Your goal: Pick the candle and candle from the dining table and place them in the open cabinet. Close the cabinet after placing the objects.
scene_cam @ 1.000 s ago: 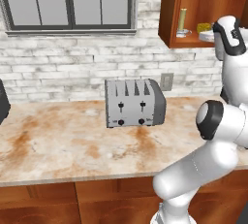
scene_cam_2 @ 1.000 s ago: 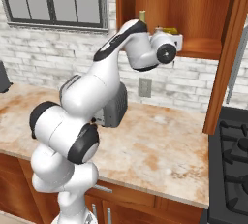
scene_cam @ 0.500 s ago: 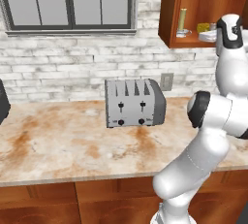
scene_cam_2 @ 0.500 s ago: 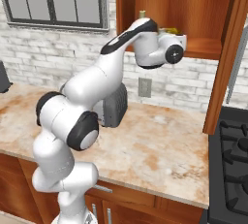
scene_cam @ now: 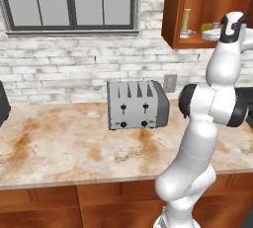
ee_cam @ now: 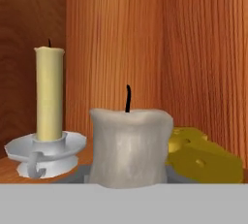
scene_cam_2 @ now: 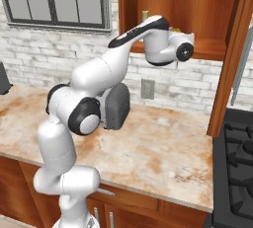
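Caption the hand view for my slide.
Inside the cabinet: taper candle, stubby candle in front, cheese wedge beside it.

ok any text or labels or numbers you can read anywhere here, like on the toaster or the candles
None: no readable text, label, brand or number in any view.
The toaster front has only dark knobs and levers, no markings that can be made out.
The taper candle, its silver holder, the stubby grey candle and the cheese wedge in the cabinet are plain.
The wall outlet is blank.
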{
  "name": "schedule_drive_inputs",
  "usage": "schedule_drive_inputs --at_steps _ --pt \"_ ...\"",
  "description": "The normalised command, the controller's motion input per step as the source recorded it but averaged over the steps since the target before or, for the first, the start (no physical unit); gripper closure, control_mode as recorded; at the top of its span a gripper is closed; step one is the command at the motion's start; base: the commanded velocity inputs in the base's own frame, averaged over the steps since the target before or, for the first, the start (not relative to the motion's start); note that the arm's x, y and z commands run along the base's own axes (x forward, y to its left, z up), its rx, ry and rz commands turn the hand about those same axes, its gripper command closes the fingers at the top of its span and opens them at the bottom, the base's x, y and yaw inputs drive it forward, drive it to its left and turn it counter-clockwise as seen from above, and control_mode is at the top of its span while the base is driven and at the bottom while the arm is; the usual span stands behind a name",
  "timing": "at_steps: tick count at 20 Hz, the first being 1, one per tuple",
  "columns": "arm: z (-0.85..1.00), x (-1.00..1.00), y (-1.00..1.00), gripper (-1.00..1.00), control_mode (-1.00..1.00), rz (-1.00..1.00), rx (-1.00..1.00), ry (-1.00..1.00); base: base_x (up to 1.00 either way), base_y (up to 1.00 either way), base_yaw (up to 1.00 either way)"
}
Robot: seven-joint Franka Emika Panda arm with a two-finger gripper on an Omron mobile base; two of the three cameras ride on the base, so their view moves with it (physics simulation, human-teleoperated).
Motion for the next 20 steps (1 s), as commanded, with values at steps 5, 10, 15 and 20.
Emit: schedule_drive_inputs --at_steps 5,10,15,20 --pt "-0.02 0.28 -0.04 1.00 -1.00 0.03 0.00 0.00 0.00 0.00 0.00" --pt "-0.09 0.20 -0.06 1.00 -1.00 0.04 0.00 -0.01 0.00 0.00 0.00" --pt "-0.20 0.18 0.02 1.00 -1.00 0.01 0.00 -0.03 0.00 0.00 0.00" --pt "-0.21 0.23 0.05 1.00 -1.00 0.00 0.00 -0.01 0.00 0.00 0.00"
